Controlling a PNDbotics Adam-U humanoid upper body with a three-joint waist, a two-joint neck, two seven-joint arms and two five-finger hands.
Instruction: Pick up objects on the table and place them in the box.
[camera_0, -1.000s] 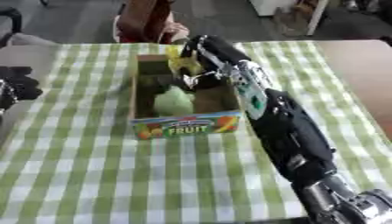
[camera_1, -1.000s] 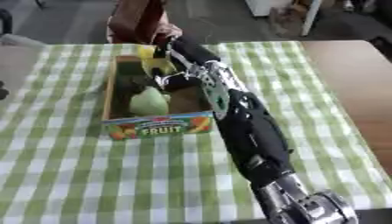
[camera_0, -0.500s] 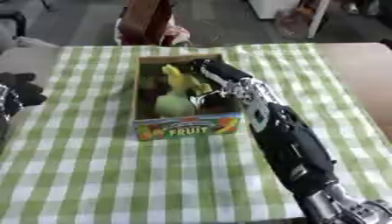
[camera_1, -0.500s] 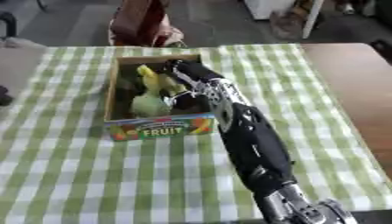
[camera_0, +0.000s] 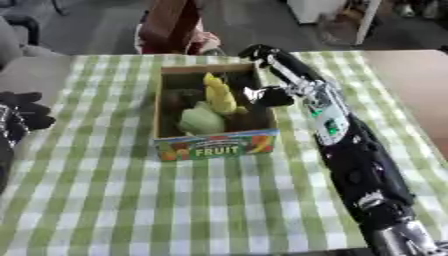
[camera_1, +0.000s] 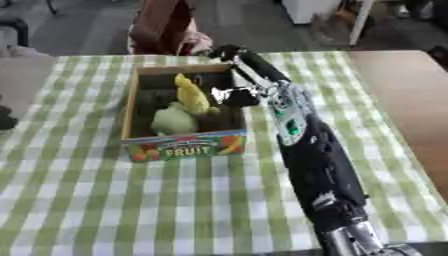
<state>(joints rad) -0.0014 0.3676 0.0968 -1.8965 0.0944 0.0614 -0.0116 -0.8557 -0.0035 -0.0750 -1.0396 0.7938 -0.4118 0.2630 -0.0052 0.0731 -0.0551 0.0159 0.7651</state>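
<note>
I see both views from the head camera, looking steeply down and forward over the checked table (camera_0: 131, 200). The two eyes sit side by side and share nearly the whole scene: the box (camera_0: 214, 142) near centre and my right arm (camera_1: 306, 145) entering from the lower right. The left eye view shows my left hand (camera_0: 22, 117) at its left edge, the right eye view only its fingertips.
</note>
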